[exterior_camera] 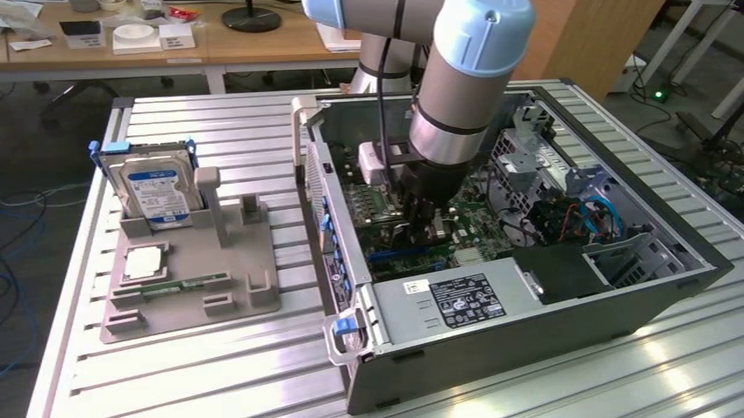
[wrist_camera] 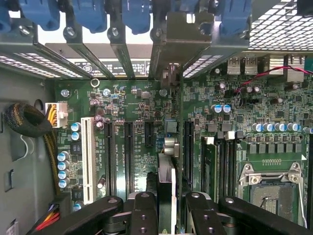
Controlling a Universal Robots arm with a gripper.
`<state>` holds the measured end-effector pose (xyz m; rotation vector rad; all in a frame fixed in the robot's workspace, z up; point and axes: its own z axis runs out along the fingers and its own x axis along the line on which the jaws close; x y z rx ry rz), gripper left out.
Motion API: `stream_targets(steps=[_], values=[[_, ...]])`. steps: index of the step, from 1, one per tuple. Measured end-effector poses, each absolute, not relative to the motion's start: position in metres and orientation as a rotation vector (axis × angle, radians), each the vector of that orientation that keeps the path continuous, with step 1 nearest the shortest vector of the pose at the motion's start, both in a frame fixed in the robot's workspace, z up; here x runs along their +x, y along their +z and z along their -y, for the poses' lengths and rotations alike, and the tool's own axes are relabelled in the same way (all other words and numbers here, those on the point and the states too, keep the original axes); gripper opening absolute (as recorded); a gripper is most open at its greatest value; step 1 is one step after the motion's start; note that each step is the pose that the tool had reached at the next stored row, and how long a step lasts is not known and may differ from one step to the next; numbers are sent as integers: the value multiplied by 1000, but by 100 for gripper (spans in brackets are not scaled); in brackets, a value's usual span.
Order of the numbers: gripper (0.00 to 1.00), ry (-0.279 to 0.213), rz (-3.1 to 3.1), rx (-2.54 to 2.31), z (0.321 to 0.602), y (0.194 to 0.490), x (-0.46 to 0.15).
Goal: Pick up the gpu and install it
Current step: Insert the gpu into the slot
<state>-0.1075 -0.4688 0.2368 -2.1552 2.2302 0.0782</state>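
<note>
My gripper (exterior_camera: 421, 225) reaches down into the open computer case (exterior_camera: 651, 287), just above the green motherboard (exterior_camera: 476, 228). In the wrist view the gripper (wrist_camera: 171, 215) is shut on the gpu (wrist_camera: 167, 183), a thin dark card seen edge-on between the black fingers (wrist_camera: 142, 213). The card stands upright over the row of black expansion slots (wrist_camera: 128, 152). Its metal bracket end (wrist_camera: 177, 36) lies against the case's rear slot openings. I cannot tell whether its lower edge is seated in a slot.
Blue latches (wrist_camera: 88, 12) line the rear slot openings. A white slot (wrist_camera: 88, 159), yellow power cables (wrist_camera: 49, 142) and the processor socket (wrist_camera: 266, 183) flank the card. Outside the case, a grey fixture (exterior_camera: 233, 279) holds a hard drive (exterior_camera: 157, 192) and a memory stick (exterior_camera: 180, 285).
</note>
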Motion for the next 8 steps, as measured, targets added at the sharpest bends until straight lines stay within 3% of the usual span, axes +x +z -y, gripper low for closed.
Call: stream_targets(steps=[8], values=[[27,78,-2230,-2155,468,235,-108]])
